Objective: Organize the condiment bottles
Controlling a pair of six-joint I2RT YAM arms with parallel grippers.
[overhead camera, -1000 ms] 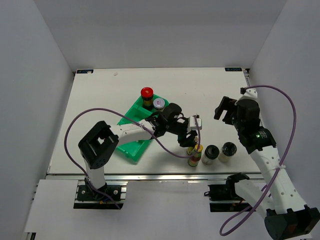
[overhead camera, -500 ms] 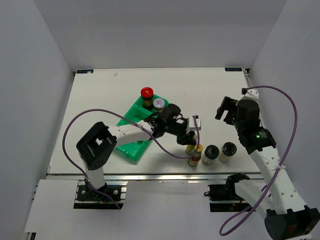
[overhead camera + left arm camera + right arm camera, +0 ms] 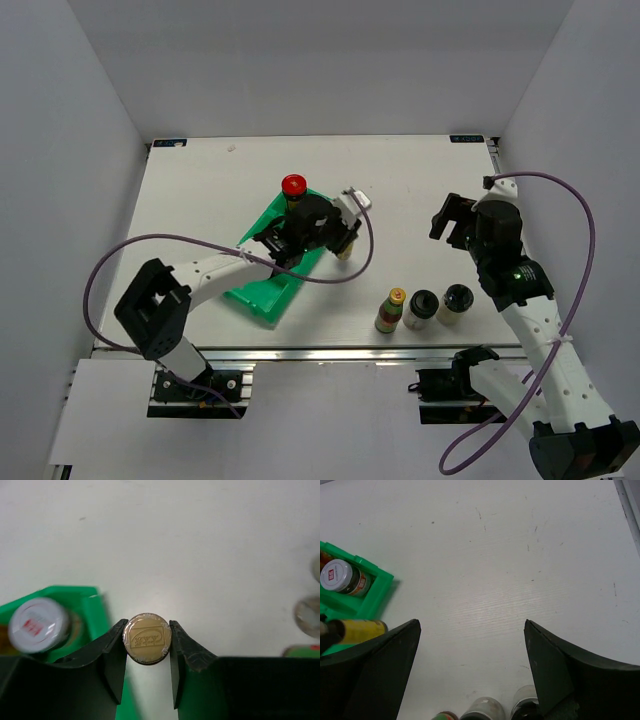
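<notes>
My left gripper [image 3: 343, 243] is shut on a slim tan-capped bottle [image 3: 147, 638] and holds it just off the right edge of the green bin [image 3: 262, 296]. The bottle's yellow body shows in the right wrist view [image 3: 360, 630]. A red-capped jar [image 3: 293, 186] and a silver-lidded jar [image 3: 37, 625] stand in the bin's far end. The other slim bottle [image 3: 390, 310] and two black-lidded jars [image 3: 421, 308] [image 3: 457, 300] stand in a row near the front edge. My right gripper [image 3: 447, 216] is open and empty, above the table behind that row.
The white table [image 3: 220, 190] is walled on the left, back and right. The left arm's purple cable [image 3: 130, 260] loops over the front left. The right arm's cable [image 3: 580, 230] arcs by the right wall.
My left gripper has carried one slim bottle up from the front row and back-left to the bin's edge. The right arm has barely moved.
</notes>
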